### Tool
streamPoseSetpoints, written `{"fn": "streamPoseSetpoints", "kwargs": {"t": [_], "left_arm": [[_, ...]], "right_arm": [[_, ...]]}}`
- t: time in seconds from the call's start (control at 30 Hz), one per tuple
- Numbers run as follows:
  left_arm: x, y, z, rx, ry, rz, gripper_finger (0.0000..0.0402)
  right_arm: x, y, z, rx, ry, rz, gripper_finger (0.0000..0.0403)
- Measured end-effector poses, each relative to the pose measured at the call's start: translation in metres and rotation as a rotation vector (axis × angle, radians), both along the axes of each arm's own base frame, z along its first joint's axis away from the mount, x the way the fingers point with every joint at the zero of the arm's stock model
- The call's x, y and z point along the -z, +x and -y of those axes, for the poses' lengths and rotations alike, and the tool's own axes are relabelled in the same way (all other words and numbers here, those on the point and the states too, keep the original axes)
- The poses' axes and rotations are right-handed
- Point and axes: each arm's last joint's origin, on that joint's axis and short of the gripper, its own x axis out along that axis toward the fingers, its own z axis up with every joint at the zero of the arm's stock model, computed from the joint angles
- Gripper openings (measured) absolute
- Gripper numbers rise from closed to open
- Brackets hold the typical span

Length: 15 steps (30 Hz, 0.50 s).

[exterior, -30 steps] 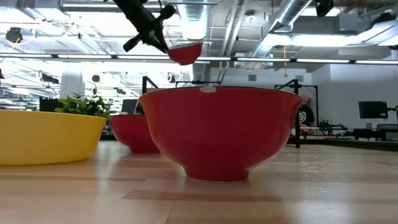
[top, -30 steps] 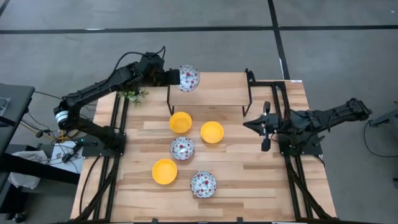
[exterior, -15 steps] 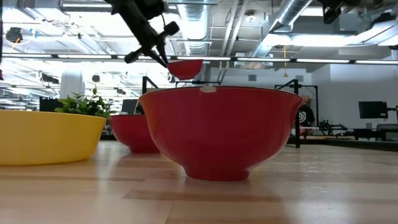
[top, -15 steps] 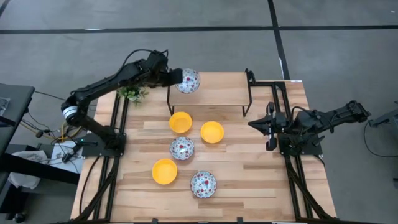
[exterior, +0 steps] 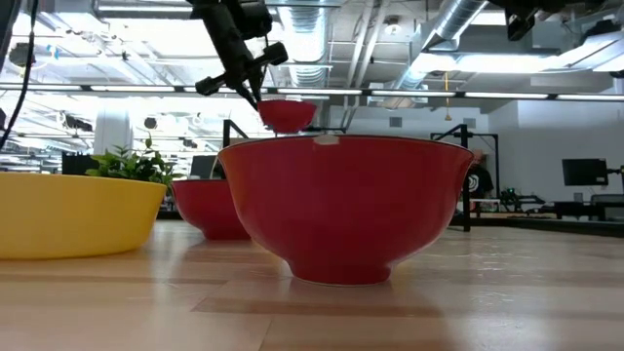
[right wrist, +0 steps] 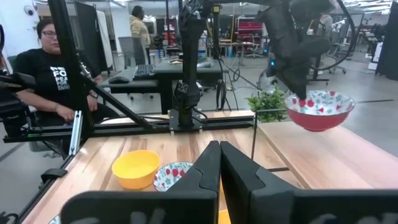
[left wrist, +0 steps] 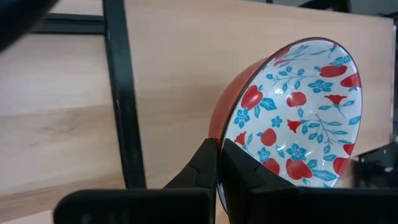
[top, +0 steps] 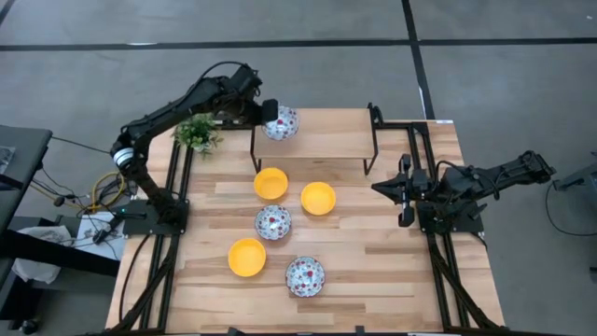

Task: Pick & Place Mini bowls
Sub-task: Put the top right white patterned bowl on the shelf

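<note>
floral mini bowl (top: 283, 122) rim in left jaws (top: 268, 113), right jaws (top: 399, 191) clenched, empty

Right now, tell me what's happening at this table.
The left gripper is shut on the rim of a floral bowl, holding it in the air over the raised shelf at the table's far edge, near the small plant. Five more mini bowls sit on the table: three yellow bowls and two floral ones. The right gripper waits at the table's right side, fingers shut, holding nothing.
</note>
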Motion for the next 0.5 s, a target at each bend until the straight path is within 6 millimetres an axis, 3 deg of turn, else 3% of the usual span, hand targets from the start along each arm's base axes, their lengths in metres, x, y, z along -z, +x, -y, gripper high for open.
{"fn": "streamPoseSetpoints", "kwargs": {"t": [0.5], "left_arm": [[0.0016, 0.0006, -0.0025, -0.021, -0.054, 0.023, 0.0004]], "right_arm": [[0.0017, -0.0001, 0.0, 0.0, -0.006, -0.017, 0.0001]]}}
